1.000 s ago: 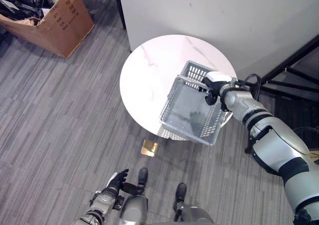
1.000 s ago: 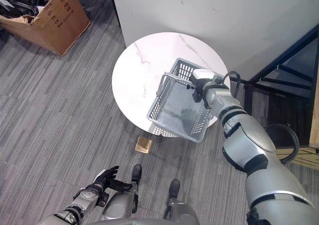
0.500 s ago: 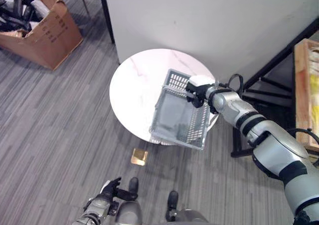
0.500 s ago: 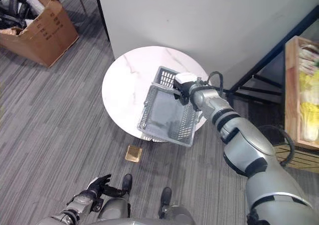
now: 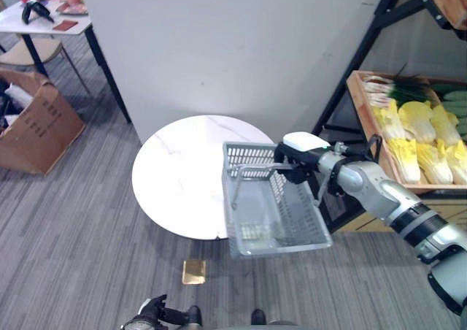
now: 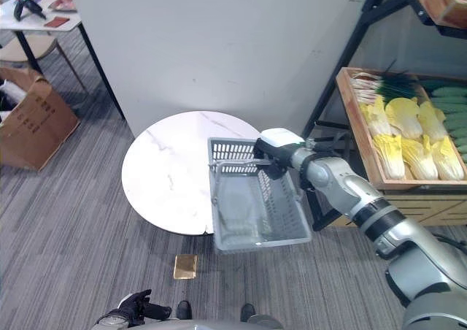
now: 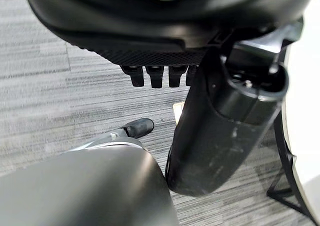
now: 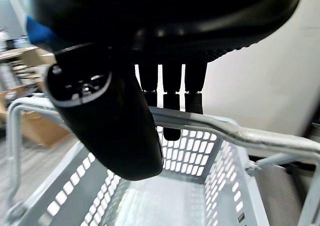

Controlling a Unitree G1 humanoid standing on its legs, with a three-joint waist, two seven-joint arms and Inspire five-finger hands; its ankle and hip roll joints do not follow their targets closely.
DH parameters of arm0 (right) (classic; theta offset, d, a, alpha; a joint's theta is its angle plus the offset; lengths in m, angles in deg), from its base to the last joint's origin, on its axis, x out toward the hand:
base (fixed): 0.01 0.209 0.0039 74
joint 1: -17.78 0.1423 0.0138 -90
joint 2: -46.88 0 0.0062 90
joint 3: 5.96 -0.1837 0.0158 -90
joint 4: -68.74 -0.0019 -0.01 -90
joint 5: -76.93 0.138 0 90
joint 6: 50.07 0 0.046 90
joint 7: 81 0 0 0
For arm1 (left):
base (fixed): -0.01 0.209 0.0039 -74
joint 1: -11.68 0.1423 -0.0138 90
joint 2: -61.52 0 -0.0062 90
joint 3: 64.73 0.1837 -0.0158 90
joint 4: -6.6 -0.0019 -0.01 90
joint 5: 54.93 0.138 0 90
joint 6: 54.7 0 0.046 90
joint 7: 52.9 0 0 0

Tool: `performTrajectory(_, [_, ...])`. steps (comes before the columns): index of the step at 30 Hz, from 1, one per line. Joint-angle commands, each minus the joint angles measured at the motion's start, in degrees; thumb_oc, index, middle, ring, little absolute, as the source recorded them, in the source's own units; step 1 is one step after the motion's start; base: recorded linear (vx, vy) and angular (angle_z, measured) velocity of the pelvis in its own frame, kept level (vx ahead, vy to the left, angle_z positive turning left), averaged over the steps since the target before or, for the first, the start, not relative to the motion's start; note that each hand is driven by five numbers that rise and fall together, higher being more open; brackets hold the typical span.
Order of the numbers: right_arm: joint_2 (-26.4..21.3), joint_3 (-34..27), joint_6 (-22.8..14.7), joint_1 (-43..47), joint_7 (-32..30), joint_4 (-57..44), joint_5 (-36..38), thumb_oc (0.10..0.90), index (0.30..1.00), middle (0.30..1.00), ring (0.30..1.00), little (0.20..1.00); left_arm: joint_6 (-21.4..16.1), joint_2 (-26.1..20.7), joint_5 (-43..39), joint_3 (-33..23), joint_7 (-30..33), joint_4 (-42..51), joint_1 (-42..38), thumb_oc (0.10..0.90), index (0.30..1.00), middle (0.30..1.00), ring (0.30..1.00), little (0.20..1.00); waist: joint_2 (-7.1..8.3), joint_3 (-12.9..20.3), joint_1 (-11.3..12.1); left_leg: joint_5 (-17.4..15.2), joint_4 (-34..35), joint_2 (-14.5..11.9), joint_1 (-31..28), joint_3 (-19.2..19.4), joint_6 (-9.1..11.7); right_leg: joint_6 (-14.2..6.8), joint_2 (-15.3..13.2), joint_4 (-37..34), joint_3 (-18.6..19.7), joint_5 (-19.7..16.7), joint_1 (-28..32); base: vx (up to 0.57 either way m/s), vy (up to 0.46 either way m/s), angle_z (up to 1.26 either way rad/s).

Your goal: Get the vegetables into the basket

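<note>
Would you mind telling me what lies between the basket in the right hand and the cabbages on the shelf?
In the left eye view, the right hand and forearm, then the rack's black leg, lie between the basket and the cabbages.

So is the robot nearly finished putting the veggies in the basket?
Not nearly. Done: the right hand has the grey basket up by its handle, off the round table. The basket is empty. Left: the cabbages and other greens lie in the wooden crate on the shelf. The left hand hangs low, open.

Grey basket aloft — vegetables shelved
</note>
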State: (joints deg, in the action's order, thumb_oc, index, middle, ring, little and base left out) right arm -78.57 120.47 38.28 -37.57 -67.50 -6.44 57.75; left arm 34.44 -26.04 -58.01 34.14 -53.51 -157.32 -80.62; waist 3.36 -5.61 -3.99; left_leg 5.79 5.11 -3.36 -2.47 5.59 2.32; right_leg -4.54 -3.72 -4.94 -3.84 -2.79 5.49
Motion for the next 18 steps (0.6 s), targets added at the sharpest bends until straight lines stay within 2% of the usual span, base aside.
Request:
performTrajectory(1, [-3.5, -8.8, -1.4, 4.0, -2.8, -4.0, 3.9, 0.400, 0.300, 0.300, 0.300, 0.300, 0.5, -1.1, 2.9, 2.0, -1.0, -3.9, 1.3, 0.900, 1.000, 1.000, 1.000, 1.000, 2.55, 3.1, 1.7, -6.3, -0.5, 0.1, -4.8, 0.9, 0.7, -4.1, -2.1, 0.7, 3.1, -2.9, -3.8, 0.00, 0.004, -0.07])
performTrajectory(4, [-5.6, -10.8, -1.5, 1.7, -2.5, -5.4, 2.5, 0.400, 0.300, 0.300, 0.300, 0.300, 0.5, -1.1, 3.2, 1.8, -1.3, -3.7, 1.6, 0.900, 1.000, 1.000, 1.000, 1.000, 2.24, 3.3, 1.4, -6.5, -0.6, 0.1, -5.1, 1.2, 0.7, -4.1, -2.1, 0.7, 3.5, -2.9, -3.8, 0.00, 0.000, -0.15])
performTrajectory(8, [-8.1, -16.4, -1.4, -4.9, -2.8, -6.3, 1.9, 0.400, 0.300, 0.300, 0.300, 0.300, 0.5, -0.9, 3.8, 1.8, -1.7, -2.9, 2.0, 0.900, 1.000, 1.000, 1.000, 1.000, 1.74, 3.5, 0.7, -6.6, -0.7, 0.0, -5.3, 1.7, 0.6, -4.1, -1.9, 0.8, 4.0, -3.0, -3.9, -0.01, -0.002, -0.18])
performTrajectory(12, [-9.7, -18.8, -1.1, -9.1, -3.4, -2.5, -0.6, 0.400, 0.300, 0.300, 0.300, 0.300, 0.6, -0.8, 4.1, 2.3, -2.0, -2.6, 1.9, 0.900, 1.000, 1.000, 1.000, 1.000, 1.44, 3.3, 0.1, -6.4, -0.5, 0.0, -5.3, 1.9, 0.7, -4.2, -1.9, 0.8, 4.1, -3.0, -4.0, -0.01, -0.003, -0.05])
performTrajectory(14, [-11.0, -18.1, -1.3, -11.1, -3.0, 2.7, -2.2, 0.400, 0.300, 0.300, 0.300, 0.300, 0.4, -0.7, 4.0, 3.1, -2.4, -1.8, 1.9, 0.900, 1.000, 1.000, 1.000, 1.000, 1.29, 3.2, -0.1, -6.5, -0.5, 0.0, -5.3, 1.8, 0.7, -4.2, -1.9, 0.8, 3.9, -2.9, -3.9, 0.00, 0.000, 0.00])
performTrajectory(15, [-11.0, -18.0, -1.4, -11.0, -3.0, 2.8, -2.2, 0.400, 0.300, 0.300, 0.300, 0.300, 0.5, -0.7, 4.0, 3.1, -2.4, -1.8, 1.9, 0.900, 1.000, 1.000, 1.000, 1.000, 1.26, 3.2, -0.1, -6.5, -0.5, 0.0, -5.3, 1.8, 0.7, -4.2, -1.9, 0.7, 3.9, -2.9, -3.9, 0.00, 0.000, 0.00])
performTrajectory(18, [-9.3, -17.2, -1.3, -12.4, -3.3, 11.3, 1.3, 0.400, 0.300, 0.300, 0.300, 0.300, 0.1, -0.5, 3.7, 4.1, -2.7, -1.5, 1.8, 0.900, 1.000, 1.000, 1.000, 1.000, 0.98, 2.9, -0.4, -6.3, -0.5, 0.1, -5.2, 1.7, 0.7, -4.2, -1.9, 0.7, 3.8, -3.0, -3.9, 0.00, 0.000, 0.00])
